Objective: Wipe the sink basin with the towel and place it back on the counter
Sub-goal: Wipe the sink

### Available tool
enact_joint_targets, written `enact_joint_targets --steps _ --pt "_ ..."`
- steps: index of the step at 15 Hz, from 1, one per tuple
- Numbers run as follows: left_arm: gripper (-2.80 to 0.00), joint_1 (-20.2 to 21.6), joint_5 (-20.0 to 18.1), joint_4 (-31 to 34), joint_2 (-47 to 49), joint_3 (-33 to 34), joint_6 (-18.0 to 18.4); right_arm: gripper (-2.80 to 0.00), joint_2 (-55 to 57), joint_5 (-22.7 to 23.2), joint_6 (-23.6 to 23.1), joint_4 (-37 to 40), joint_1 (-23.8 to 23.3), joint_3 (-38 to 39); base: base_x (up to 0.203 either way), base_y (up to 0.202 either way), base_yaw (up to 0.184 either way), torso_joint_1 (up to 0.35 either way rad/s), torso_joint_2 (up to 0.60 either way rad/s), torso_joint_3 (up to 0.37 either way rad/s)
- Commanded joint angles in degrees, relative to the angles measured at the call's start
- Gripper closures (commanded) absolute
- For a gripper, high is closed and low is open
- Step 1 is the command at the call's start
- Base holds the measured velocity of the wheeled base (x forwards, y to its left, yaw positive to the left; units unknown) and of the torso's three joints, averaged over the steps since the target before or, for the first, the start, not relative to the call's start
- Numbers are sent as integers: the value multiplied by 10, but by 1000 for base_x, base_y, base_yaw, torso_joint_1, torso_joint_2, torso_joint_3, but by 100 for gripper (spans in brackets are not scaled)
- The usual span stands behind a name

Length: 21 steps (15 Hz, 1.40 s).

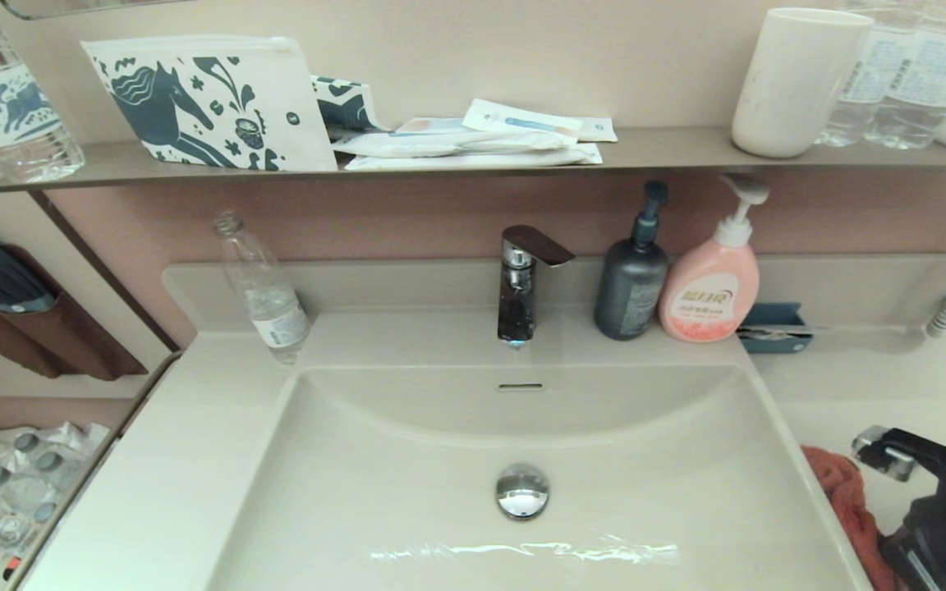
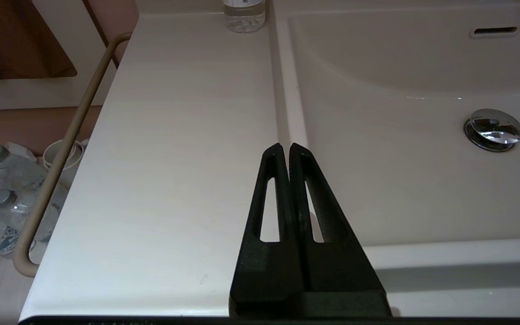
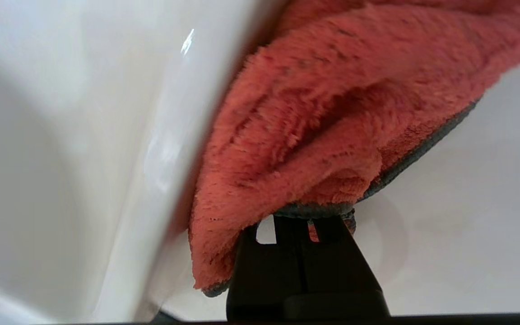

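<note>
I see my right hand [image 3: 307, 225] closed on the fluffy orange-red towel [image 3: 332, 113], which lies on the smooth off-white bench [image 1: 867, 419] beside the glossy off-white sink basin [image 1: 407, 460]; my left hand [image 2: 285, 151] is closed and holds nothing.

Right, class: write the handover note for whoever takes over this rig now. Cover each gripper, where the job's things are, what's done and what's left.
Right gripper: shut on the towel at its dark grey edge, at the basin's right rim.
Left gripper: shut, empty, parked over the counter at the basin's left rim.
Towel: bunched on the counter's right side, at the rim of the sink basin.
Done: towel gripped; whether any wiping has happened cannot be told.
Left: probably wipe the basin, then lay the towel back on the counter and release.
</note>
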Motion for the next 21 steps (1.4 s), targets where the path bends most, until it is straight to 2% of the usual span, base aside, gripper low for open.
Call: enact_joint_targets --steps 1,3,7,8,12,14,17,21 --pt "0 0 0 0 0 0 0 0 41 8 15 -1 -12 -39 0 0 0 0 0 0" --pt "0 0 0 0 0 0 0 0 68 15 42 -27 -17 -58 0 0 0 0 0 0" --pt "0 0 0 0 0 0 0 0 126 17 104 -157 -17 -65 0 0 0 0 0 0" --pt "0 0 0 0 0 0 0 0 138 17 133 -182 -17 -75 0 0 0 0 0 0" --pt "0 0 0 0 0 0 0 0 153 15 226 -192 -18 -156 0 0 0 0 0 0" --pt "0 0 0 0 0 0 0 0 162 11 231 -191 -18 -176 0 0 0 0 0 0" --pt "0 0 0 0 0 0 0 0 171 -35 230 -193 -26 -184 0 0 0 0 0 0" --pt "0 0 0 0 0 0 0 0 171 -62 211 -188 -72 -187 0 0 0 0 0 0"
